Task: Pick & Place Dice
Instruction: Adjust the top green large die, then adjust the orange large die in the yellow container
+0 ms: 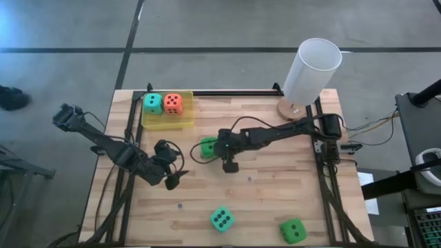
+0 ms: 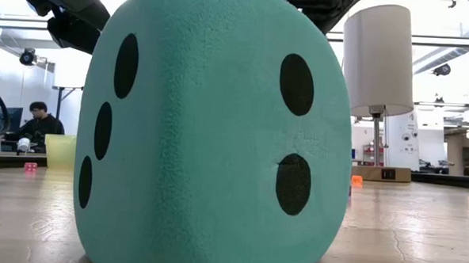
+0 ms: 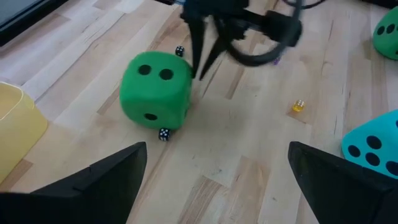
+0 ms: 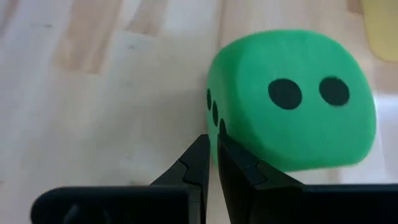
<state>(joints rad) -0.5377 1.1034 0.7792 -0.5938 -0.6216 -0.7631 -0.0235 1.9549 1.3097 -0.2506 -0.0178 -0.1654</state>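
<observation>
Here the right gripper (image 1: 209, 149) sits low over the middle of the wooden table (image 1: 275, 186), its two dark fingers (image 4: 205, 165) pressed together with nothing between them, their tips just beside a bright green die (image 1: 207, 147); in the right wrist view that die (image 4: 292, 115) shows a two-pip face and the closed fingertips lie against its lower edge. The left wrist view sees the same green die (image 3: 155, 90) from the other side, with the right arm's fingertips (image 3: 202, 56) coming down at its far edge. The left gripper (image 1: 172, 180) hovers near the table's left side, a little apart from this die, its fingers (image 3: 99, 180) spread wide and holding nothing. A teal die (image 1: 152, 103) and an orange-red die (image 1: 173, 103) rest side by side in the translucent yellow tray (image 1: 167, 122) at the far left corner of the table. Another teal die (image 1: 221, 220) lies near the front edge, filling the low view (image 2: 211, 130), and a second bright green die (image 1: 293, 231) sits to its right, well apart from the arms. A white lamp (image 1: 310, 72) on a round wooden base stands at the far right corner.
</observation>
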